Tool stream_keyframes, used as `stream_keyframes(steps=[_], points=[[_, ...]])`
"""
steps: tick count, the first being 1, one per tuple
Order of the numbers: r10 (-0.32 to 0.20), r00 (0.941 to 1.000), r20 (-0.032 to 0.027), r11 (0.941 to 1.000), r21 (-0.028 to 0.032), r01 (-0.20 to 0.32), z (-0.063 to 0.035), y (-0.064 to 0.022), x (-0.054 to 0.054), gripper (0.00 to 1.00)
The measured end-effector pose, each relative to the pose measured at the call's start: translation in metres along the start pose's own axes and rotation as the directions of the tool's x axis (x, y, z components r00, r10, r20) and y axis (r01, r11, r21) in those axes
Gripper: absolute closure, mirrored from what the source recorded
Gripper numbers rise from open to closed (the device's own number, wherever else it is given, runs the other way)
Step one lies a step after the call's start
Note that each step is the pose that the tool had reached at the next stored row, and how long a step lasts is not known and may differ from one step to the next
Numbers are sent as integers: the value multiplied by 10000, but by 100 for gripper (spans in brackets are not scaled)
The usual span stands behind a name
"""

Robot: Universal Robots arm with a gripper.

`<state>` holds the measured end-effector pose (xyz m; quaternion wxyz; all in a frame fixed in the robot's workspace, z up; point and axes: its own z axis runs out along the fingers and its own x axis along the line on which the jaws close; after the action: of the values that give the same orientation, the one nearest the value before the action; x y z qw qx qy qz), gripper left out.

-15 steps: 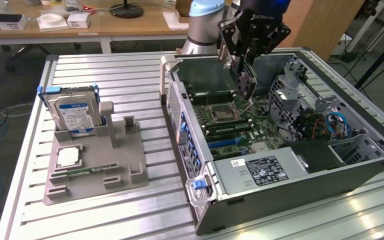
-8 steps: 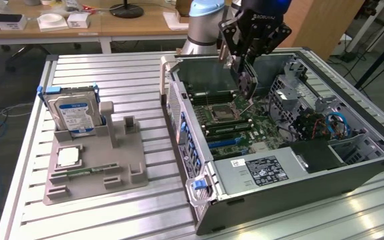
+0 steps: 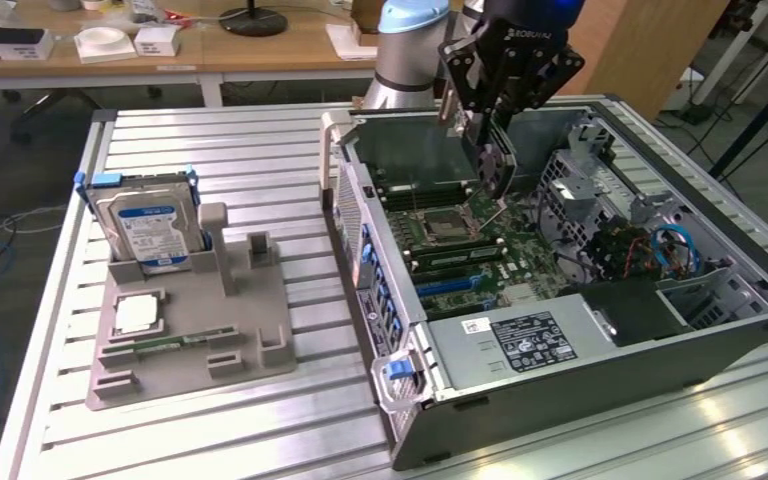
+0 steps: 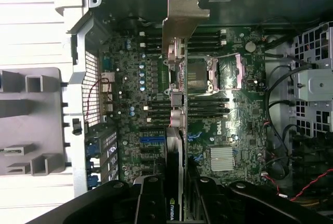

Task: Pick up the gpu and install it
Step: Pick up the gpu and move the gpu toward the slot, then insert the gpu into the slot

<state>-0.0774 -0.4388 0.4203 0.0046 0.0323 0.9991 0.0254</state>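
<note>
My gripper (image 3: 488,122) hangs over the open computer case (image 3: 651,345), shut on the gpu (image 3: 495,172). The card is a thin dark board held on edge, pointing down toward the motherboard (image 3: 471,262) and apart from it. In the wrist view the gpu (image 4: 176,130) shows edge-on, running away from my black fingers (image 4: 151,198). Its silver bracket (image 4: 184,13) sits at the far end, above the case's rear wall. The card's line crosses the processor socket (image 4: 208,73) area and the memory slots.
A grey fixture (image 3: 224,330) on the slatted table, at the exterior view's left, holds a silver hard drive with a blue-white label (image 3: 151,228), a square chip (image 3: 137,312) and a narrow green memory stick (image 3: 171,342). The case's drive cage (image 3: 578,180) and cables (image 3: 664,250) flank the board.
</note>
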Motion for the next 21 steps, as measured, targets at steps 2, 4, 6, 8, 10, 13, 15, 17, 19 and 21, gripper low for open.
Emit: stream_keyframes(steps=[2,4,6,8,10,13,15,17,19,21], points=[[0,10000,0,10000,1,0,0,0,0,74],[0,10000,0,10000,0,0,0,0,0,74],[0,10000,1,10000,0,0,0,0,0,74],[0,10000,0,10000,0,0,0,0,0,74],[-4,10000,0,10000,1,4,0,0,0,74],[-30,10000,-1,10000,0,30,0,0,0,74],[-68,10000,-3,10000,0,68,0,0,0,74],[-106,9999,-5,9999,0,106,0,0,0,74],[-144,9999,-7,9999,-1,144,0,0,0,74],[-179,9998,-9,9998,-1,179,0,0,0,74]])
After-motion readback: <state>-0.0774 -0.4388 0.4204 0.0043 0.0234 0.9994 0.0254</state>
